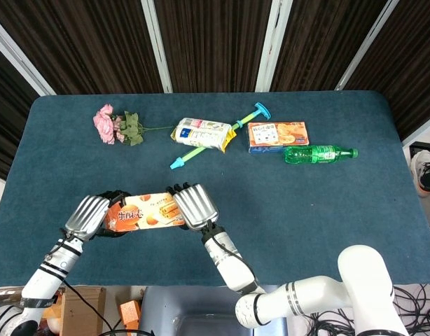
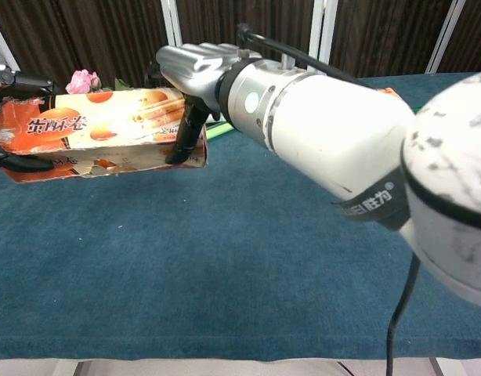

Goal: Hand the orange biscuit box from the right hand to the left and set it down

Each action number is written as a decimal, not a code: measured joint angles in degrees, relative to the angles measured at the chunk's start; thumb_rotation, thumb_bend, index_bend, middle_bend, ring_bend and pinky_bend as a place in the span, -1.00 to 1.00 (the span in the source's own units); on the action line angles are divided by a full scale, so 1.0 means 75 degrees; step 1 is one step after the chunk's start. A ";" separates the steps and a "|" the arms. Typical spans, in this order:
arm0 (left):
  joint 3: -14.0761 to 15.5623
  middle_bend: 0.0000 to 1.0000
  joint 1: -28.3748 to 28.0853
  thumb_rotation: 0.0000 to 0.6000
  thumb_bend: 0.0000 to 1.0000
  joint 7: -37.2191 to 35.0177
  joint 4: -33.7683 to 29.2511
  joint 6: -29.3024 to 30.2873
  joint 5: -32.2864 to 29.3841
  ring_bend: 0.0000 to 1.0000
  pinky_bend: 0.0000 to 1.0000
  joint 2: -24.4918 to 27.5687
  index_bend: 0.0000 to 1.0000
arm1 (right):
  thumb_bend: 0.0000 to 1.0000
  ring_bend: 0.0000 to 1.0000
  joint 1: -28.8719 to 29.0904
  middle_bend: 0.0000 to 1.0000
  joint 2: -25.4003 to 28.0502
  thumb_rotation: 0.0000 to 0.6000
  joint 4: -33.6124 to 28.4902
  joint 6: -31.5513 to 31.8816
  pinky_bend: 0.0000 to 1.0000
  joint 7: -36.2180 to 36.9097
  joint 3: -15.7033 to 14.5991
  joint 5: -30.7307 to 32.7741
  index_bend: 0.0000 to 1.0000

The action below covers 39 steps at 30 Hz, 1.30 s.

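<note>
dark wooden slats with pale metal posts back a teal cloth-covered table (image 1: pixel 306 203). along its far side, left to right, lie a pink artificial flower with green leaves (image 1: pixel 115 127), a yellow and white snack packet (image 1: pixel 201 133), a green and blue plastic toy pump (image 1: pixel 218 137), a flat orange and blue biscuit carton (image 1: pixel 276 135) and a green plastic bottle (image 1: pixel 318 154) on its side.

nearer the robot, the silver left hand (image 1: pixel 87 215) wraps the left end of the long orange cardboard biscuit box (image 1: pixel 141 213), dark fingers above and thumb below. the silver right hand (image 1: pixel 195 205) grips the box's right end, fingers curled over the top and thumb pressed to the front face. the box hangs level above the table's near-left part, between both hands.

judging by this, the handover is at its midpoint: the left hand has hold, the right has not let go, and setting down remains.

the box shows biscuit pictures and chinese lettering; its lower edge looks creased and torn.
</note>
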 measured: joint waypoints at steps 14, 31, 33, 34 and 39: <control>0.0392 0.65 0.0217 1.00 -0.46 -0.0880 0.1610 -0.0220 0.0108 0.42 0.48 -0.0123 0.46 | -0.90 -1.00 -0.1073 -1.00 0.2726 1.00 -0.2214 -0.0149 -0.92 0.0857 -0.0344 -0.0321 -1.00; 0.0964 -1.00 0.0250 1.00 -0.70 -0.1906 0.3147 -0.1981 -0.0524 -1.00 -1.00 -0.0516 -1.00 | -0.90 -1.00 -0.2090 -1.00 0.5063 1.00 -0.3018 -0.0703 -0.97 0.2038 -0.1416 -0.1091 -1.00; 0.0945 -1.00 0.0308 1.00 -0.70 -0.1827 0.2911 -0.1795 -0.0509 -1.00 -1.00 -0.0356 -1.00 | -0.90 -1.00 -0.2225 -1.00 0.5228 1.00 -0.3091 -0.0644 -0.99 0.2055 -0.1571 -0.1339 -1.00; 0.0945 -1.00 0.0358 1.00 -0.70 -0.1749 0.2703 -0.1670 -0.0487 -1.00 -1.00 -0.0202 -1.00 | -0.90 -1.00 -0.2306 -1.00 0.5311 1.00 -0.3127 -0.0604 -1.00 0.2076 -0.1648 -0.1482 -1.00; 0.1077 -1.00 0.0739 1.00 -0.53 -0.1214 0.1303 -0.0939 -0.0308 -1.00 -1.00 0.0808 -1.00 | -0.90 -1.00 -0.3123 -1.00 0.5963 1.00 -0.3262 -0.0167 -1.00 0.2391 -0.2325 -0.2732 -1.00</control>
